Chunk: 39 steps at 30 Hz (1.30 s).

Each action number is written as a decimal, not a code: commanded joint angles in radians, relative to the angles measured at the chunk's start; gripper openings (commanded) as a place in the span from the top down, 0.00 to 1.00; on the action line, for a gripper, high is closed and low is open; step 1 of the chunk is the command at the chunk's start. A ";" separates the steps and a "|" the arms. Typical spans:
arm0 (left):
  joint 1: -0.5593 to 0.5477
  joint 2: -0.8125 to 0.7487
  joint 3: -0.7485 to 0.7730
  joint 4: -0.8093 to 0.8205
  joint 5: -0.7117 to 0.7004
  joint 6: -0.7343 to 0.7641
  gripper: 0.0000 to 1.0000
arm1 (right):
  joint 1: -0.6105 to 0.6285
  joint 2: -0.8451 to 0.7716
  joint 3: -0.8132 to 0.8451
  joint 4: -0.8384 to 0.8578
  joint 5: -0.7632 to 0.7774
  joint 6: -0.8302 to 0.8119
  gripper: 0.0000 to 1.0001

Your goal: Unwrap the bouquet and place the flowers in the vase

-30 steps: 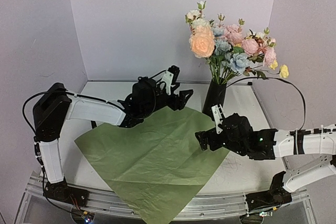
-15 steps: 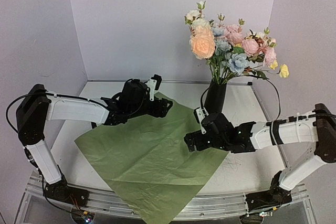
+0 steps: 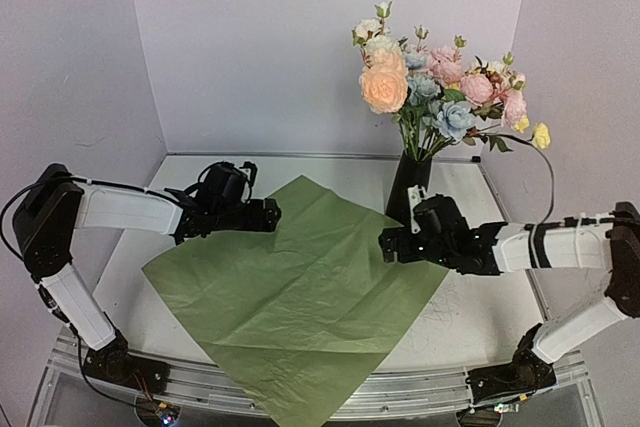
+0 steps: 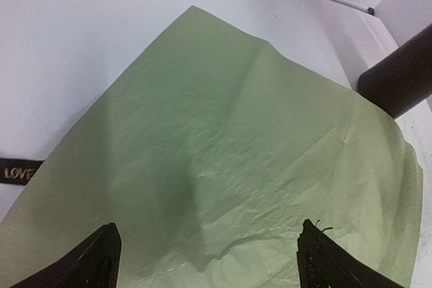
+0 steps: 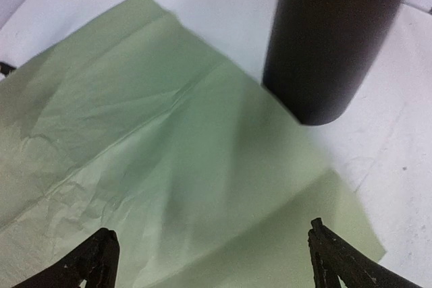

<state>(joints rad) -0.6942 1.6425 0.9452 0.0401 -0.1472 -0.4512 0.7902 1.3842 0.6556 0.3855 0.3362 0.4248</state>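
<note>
Green wrapping paper (image 3: 300, 287) is spread flat on the white table (image 3: 480, 327), directly beneath both pincers. The left pincer (image 3: 268, 215) is held wide open, with nothing between its fingers, low over the sheet's far-left edge, and a black lettered ribbon (image 4: 17, 171) is seen on the table to its left, meeting the paper's edge. The right pincer (image 3: 390, 245) is likewise spread wide and empty above the sheet's right side; the black vase (image 3: 408, 187) is stood upright just ahead and to its right, and the flowers (image 3: 440, 97) are gathered in that vase, high above the pincer.
</note>
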 commanded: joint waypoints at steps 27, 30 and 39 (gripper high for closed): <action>0.298 -0.359 -0.516 0.535 -0.234 0.327 0.00 | -0.617 -0.236 -0.457 0.822 -0.050 -0.476 0.06; 0.352 -0.323 -0.507 0.570 -0.246 0.350 0.00 | -0.617 -0.135 -0.473 0.952 -0.145 -0.555 0.13; 0.487 -0.208 -0.617 0.836 -0.160 0.427 0.00 | -0.711 0.132 -0.403 1.082 -0.187 -0.466 0.13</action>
<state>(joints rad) -0.2448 1.3935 0.3892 0.6808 -0.3631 -0.0936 0.1233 1.5026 0.2119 1.2737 0.2061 -0.0685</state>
